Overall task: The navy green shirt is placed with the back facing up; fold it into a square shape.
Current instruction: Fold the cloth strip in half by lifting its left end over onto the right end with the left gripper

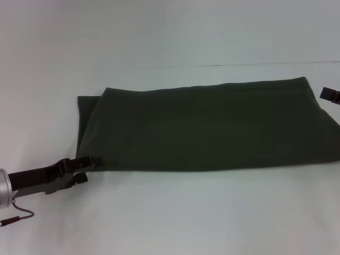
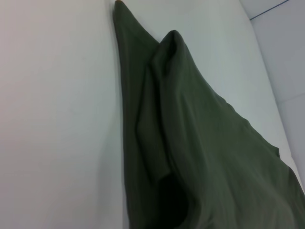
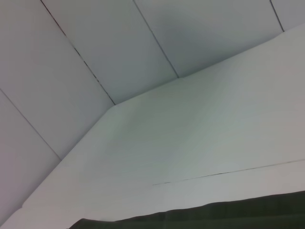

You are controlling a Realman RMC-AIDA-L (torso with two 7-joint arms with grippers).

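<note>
As the head view shows, nearest first:
Left gripper (image 1: 90,162): low at the left, nearest the camera, black fingers reaching in to the shirt's near-left corner — tips touching the fabric edge; they are open, but whether they have cloth between them, cannot tell
Left arm: silver cuff at the left frame edge, thin red-tipped cable hanging beneath it
Table (image 1: 170,218): plain white surface, bare strip in front of the shirt, more bare surface behind
Navy green shirt (image 1: 212,125): lying flat across the middle of the table, already folded into a long band running left to right, right end cut off by the frame; at the left end a lower layer sticks out past the upper layer
Shirt up close (image 2: 200,152): left wrist view shows stacked folds, a raised ridge of cloth and a dark pocket between layers, resting on the white table (image 2: 57,119)
Right gripper (image 1: 330,96): only a small black part shows at the right frame edge, just beside the shirt's far-right corner — finger state cannot tell
Far side: right wrist view shows only a dark strip of shirt (image 3: 228,214), then white table (image 3: 190,143), then grey panelled wall (image 3: 119,43) behind
</note>
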